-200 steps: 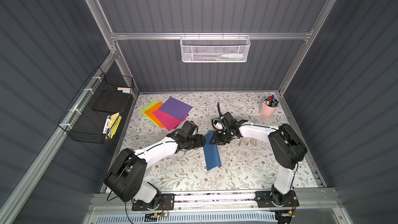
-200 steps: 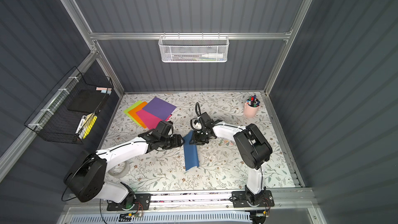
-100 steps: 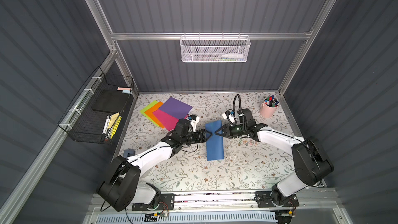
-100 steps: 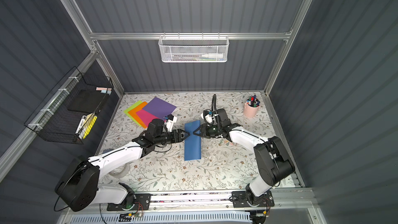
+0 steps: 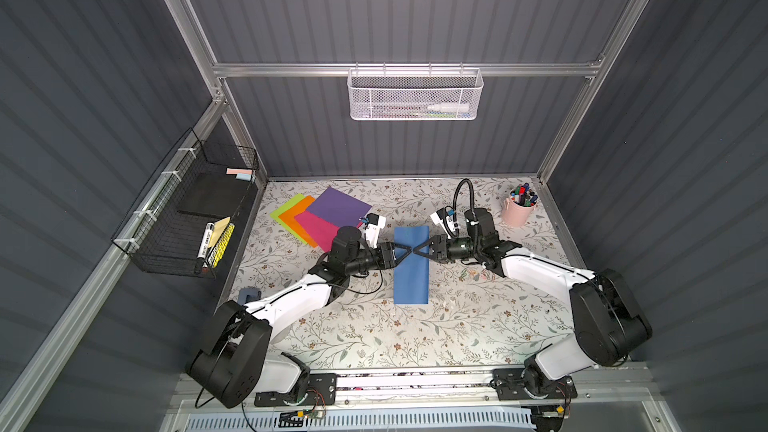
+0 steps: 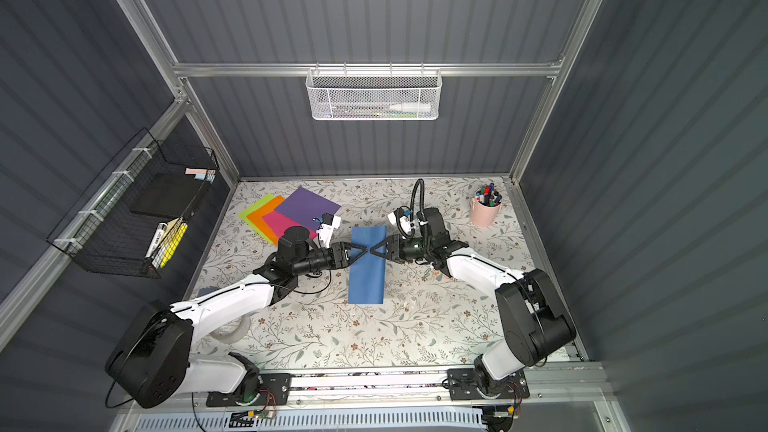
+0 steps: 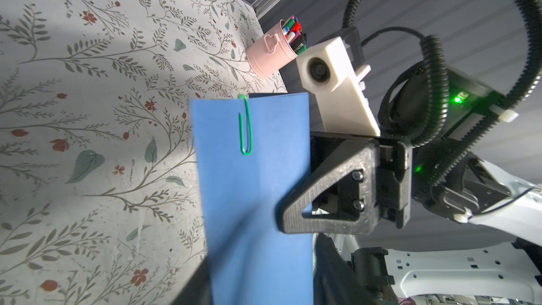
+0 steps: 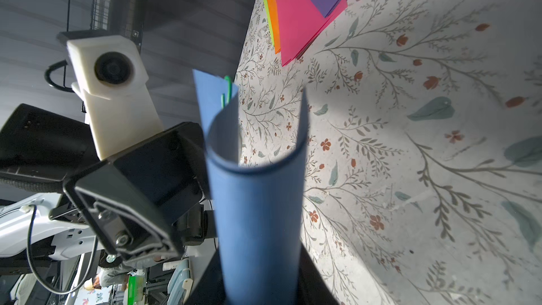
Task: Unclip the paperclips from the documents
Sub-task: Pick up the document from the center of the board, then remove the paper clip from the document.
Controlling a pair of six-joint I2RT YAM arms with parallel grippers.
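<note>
Left wrist view shows the green paperclip (image 7: 245, 130) hooked over a short edge of the blue sheet (image 7: 252, 189), which is held curled above the table (image 7: 88, 112). You are steadying it: your right gripper (image 7: 281, 215) is clamped on the thin, floppy paper, while your left gripper (image 7: 264, 271) straddles it, grip unclear. Next, probably, pinch the smooth wire and slide it off.

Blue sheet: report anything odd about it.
The blue sheet, lifted where the left claw and right claw meet, is curled lengthwise into a trough, unlike the other sheets fanned flat on the table. A green paperclip is clipped on its far end.
</note>
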